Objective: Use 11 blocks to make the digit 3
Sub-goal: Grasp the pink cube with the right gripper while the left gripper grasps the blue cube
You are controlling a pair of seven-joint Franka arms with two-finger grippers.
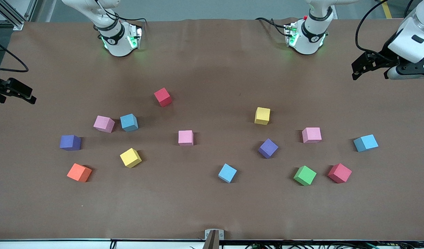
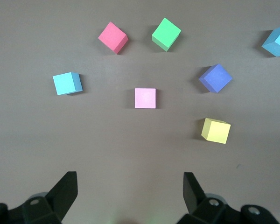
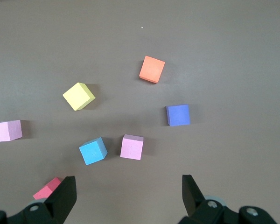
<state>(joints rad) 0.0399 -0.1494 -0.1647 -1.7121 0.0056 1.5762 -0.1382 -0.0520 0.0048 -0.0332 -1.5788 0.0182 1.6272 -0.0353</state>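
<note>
Both arms wait with jaws spread wide and holding nothing: the left end effector hangs over the tabletop's left-arm end, the right end effector over its right-arm end. The blocks, small matte solid-coloured cubes, lie scattered apart across the smooth brown tabletop's middle.

A robotics lab: two white robot arm bases are bolted at about 11 and 1 o'clock on a table covered in plain brown matting, black cables trail off its 9 o'clock edge, and aluminium framing stands at the 10 o'clock corner.
</note>
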